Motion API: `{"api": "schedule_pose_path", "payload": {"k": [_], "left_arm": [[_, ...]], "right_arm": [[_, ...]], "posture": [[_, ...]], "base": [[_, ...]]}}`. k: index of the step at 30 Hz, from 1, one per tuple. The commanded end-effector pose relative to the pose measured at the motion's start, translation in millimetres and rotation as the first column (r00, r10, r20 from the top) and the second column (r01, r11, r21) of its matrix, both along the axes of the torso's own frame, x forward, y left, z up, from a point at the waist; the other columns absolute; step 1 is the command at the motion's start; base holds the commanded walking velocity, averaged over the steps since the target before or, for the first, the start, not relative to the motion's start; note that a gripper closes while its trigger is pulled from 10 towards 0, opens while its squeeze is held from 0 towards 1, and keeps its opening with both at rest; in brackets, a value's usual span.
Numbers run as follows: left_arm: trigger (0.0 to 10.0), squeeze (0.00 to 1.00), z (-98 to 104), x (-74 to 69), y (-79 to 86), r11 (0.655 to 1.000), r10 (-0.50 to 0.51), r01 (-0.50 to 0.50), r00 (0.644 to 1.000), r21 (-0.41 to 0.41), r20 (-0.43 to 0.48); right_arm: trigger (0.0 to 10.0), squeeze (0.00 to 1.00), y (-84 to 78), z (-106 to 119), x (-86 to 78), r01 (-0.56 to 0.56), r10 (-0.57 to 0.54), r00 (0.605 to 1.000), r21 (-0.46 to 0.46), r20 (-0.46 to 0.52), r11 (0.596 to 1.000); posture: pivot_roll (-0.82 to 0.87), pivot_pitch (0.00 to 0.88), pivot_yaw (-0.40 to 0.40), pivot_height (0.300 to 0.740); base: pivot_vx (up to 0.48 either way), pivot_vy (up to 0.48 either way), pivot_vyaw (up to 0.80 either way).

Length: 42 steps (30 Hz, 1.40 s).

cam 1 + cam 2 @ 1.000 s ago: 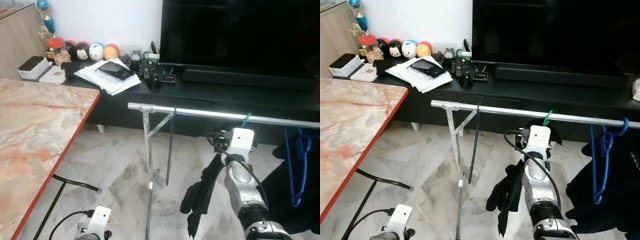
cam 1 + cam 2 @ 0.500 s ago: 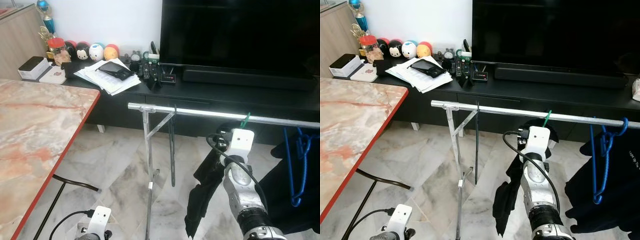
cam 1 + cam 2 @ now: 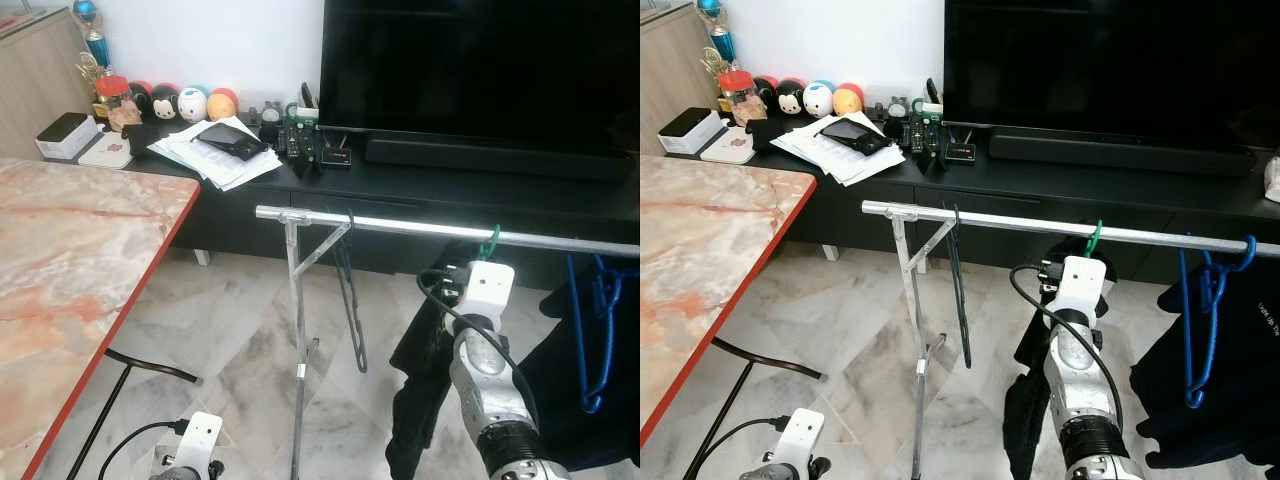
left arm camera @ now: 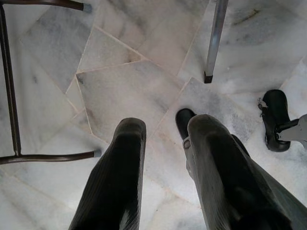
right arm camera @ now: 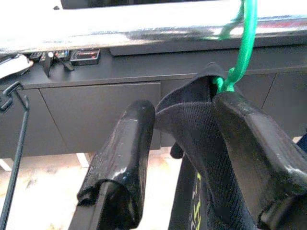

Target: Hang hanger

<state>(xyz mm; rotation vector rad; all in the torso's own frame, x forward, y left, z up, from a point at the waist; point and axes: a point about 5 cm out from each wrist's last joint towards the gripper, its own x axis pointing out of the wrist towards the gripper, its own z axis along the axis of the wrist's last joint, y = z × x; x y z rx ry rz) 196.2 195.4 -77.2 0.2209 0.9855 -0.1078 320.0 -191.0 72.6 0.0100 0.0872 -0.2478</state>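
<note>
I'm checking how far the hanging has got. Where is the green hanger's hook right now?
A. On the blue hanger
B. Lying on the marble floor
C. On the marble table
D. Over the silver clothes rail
D: the green hanger has its hook over the silver clothes rail, with the dark garment below it between the right gripper's fingers.

Black garment (image 3: 425,385) now hangs straighter, dark hanger (image 3: 347,290) swung right
</note>
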Motion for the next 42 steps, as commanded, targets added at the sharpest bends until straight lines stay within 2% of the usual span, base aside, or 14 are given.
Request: {"api": "schedule_pose_path", "payload": {"k": [1,8,9,10,11,20,22,30,42], "left_arm": [[10.0,0.0,-1,-2.5,0.7,1.0,-0.008,0.008,1.0,0.002,-0.004],[10.0,0.0,-1,-2.7,0.8,1.0,-0.008,0.008,1.0,0.001,-0.006],[10.0,0.0,-1,-2.8,0.7,1.0,-0.009,0.009,1.0,0.001,-0.008],[10.0,0.0,-1,-2.8,0.7,1.0,-0.01,0.01,1.0,0.0,-0.009],[10.0,0.0,-1,-2.8,0.7,1.0,-0.011,0.011,1.0,0.001,-0.01],[10.0,0.0,-1,-2.8,0.7,1.0,-0.014,0.014,1.0,0.001,-0.012],[10.0,0.0,-1,-2.8,0.6,1.0,-0.014,0.014,1.0,0.001,-0.012],[10.0,0.0,-1,-2.9,0.8,1.0,-0.009,0.009,1.0,0.001,-0.012],[10.0,0.0,-1,-3.1,1.0,1.0,-0.008,0.008,1.0,-0.003,-0.011]], "right_arm": [[10.0,1.0,-5.7,2,-1.7,0.024,-0.024,1.0,0.002,0.006,1.0],[10.0,1.0,-10.9,1,-0.8,0.05,-0.05,0.998,-0.025,-0.028,0.998],[10.0,0.82,-14.1,-2,-1.1,0.064,-0.066,0.996,-0.041,-0.063,0.997],[10.0,0.82,-15.0,-4,-1.2,0.067,-0.07,0.995,-0.045,-0.074,0.997],[10.0,0.0,-16.6,-5,-1.4,0.066,-0.07,0.994,-0.052,-0.085,0.996],[10.0,0.0,-30.9,-3,6.6,0.078,-0.085,0.988,-0.061,-0.131,0.995],[10.0,0.0,-31.6,-2,14.8,0.038,-0.043,0.983,-0.031,-0.18,0.999],[10.0,0.0,-26.0,0,26.0,-0.056,0.059,0.971,0.017,-0.233,0.998],[10.0,0.0,-33.1,-10,22.7,-0.036,0.048,0.954,0.048,-0.295,0.998]], "posture": [[-0.09,0.0,-0.034,0.74],[-0.09,0.0,-0.036,0.74],[-0.09,0.0,-0.036,0.74],[-0.09,0.0,-0.036,0.74],[-0.09,0.0,-0.036,0.74],[-0.09,0.0,-0.035,0.74],[-0.08,0.0,-0.035,0.74],[-0.07,0.0,-0.035,0.74],[-0.07,0.0,-0.034,0.74]], "base": [[0.0,0.0,0.0],[0.0,0.0,0.0],[0.0,0.0,0.0],[0.0,0.0,0.0],[0.0,0.0,0.0],[0.0,0.0,0.0],[0.0,0.0,0.0],[0.0,0.0,0.0],[0.0,0.0,0.0]]}}
